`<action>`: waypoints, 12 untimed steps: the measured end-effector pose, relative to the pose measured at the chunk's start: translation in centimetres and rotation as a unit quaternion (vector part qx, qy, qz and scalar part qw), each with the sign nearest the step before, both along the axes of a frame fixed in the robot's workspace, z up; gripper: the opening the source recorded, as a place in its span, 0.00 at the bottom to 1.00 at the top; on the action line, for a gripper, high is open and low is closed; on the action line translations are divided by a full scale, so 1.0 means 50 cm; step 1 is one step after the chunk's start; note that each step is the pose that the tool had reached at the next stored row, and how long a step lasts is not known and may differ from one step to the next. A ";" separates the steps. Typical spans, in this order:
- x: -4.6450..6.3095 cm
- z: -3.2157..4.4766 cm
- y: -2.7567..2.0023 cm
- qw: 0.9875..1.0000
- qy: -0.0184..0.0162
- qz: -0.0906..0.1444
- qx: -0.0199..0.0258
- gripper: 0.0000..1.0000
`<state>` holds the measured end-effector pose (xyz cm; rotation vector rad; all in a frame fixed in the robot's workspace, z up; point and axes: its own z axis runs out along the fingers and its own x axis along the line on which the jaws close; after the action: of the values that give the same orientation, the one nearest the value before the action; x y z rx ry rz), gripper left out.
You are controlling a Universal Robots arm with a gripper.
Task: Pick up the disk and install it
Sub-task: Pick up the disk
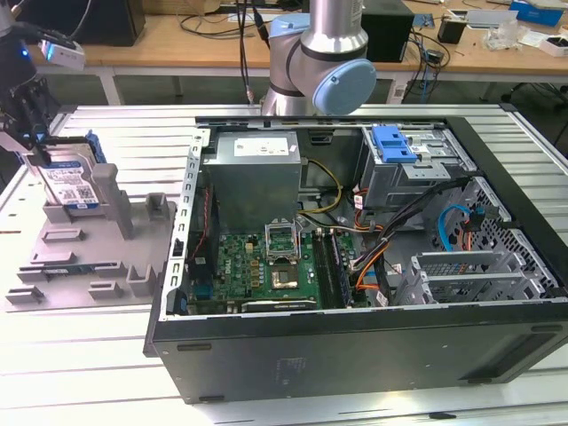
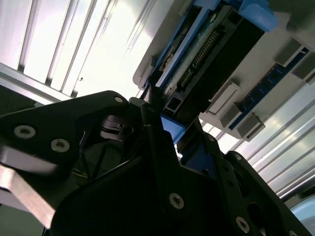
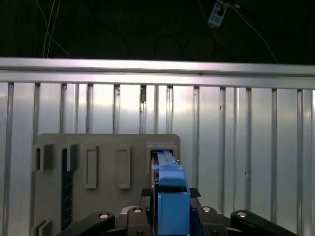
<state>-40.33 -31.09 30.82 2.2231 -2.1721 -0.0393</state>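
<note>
Disk (image 1: 73, 185) upright in grey holder (image 1: 75, 259); end effector (image 1: 34, 142) apparently clamped across its edges.

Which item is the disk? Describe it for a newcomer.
On the exterior view's left, beside the open computer case, lies a grey fixture plate. At its far end the disk stands on edge: silver, white-and-blue label, blue frame. Unlike the blue bracket on the drive cage, it sits outside the case.

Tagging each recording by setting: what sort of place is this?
Probably a robotics lab or workshop bench: an open desktop computer case sits on a slotted aluminium table, a grey fixture tray beside it holds the disk upright, and wooden benches with cables stand behind.
</note>
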 end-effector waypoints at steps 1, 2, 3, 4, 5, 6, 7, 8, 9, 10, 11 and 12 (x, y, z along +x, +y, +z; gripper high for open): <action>0.000 0.002 0.0001 1.000 0.000 0.000 0.000 0.37; 0.000 0.005 0.0002 1.000 0.000 0.000 0.000 0.37; 0.000 0.007 0.0002 1.000 0.000 0.000 0.000 0.37; 0.000 0.011 0.0002 1.000 0.000 0.000 0.000 0.37; 0.000 0.018 0.0003 1.000 0.000 0.000 0.000 0.37; 0.000 0.024 0.0003 1.000 0.000 0.000 0.000 0.37; 0.000 0.026 0.0003 1.000 0.000 0.000 0.000 0.37; 0.000 0.029 0.0003 1.000 -0.001 0.000 0.000 0.37; 0.000 0.034 0.0003 1.000 -0.001 0.000 0.000 0.37; 0.000 0.037 0.0003 1.000 -0.001 0.000 0.000 0.37; 0.000 0.040 0.0003 1.000 -0.001 0.000 0.000 0.37; 0.000 0.043 0.0003 1.000 -0.001 0.000 0.000 0.37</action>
<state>-40.34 -31.08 32.98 2.2231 -2.1722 -0.0370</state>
